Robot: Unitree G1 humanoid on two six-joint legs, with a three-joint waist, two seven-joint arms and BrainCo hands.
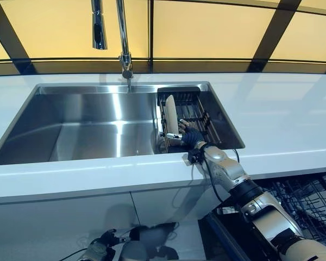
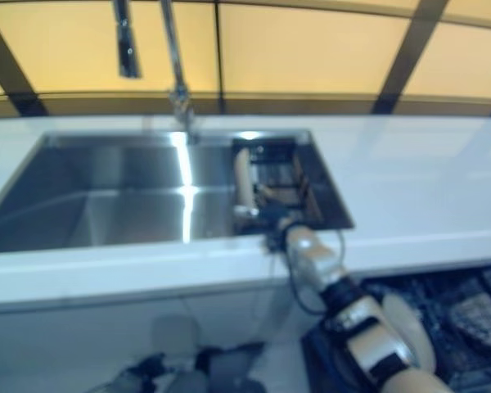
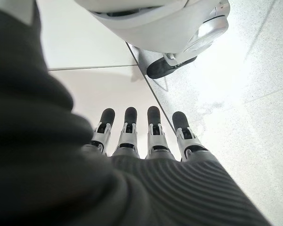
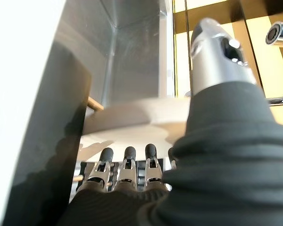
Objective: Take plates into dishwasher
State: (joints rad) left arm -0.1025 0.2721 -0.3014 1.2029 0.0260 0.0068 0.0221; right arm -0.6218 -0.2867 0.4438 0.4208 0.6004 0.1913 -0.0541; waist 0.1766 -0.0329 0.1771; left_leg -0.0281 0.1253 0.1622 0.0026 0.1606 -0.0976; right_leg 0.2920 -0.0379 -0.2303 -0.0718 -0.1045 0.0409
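Inside the sink (image 1: 87, 130), a rack (image 1: 198, 111) holds one upright plate (image 1: 171, 117), right robot hand (image 1: 189, 136) touching, fingers straight.

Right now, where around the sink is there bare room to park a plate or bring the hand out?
The sink basin left of the dish rack lies bare, as does the white counter to the rack's right. The rack corner is crowded: the upright plate stands there with the right hand against it. The left hand hangs low by the cabinet.
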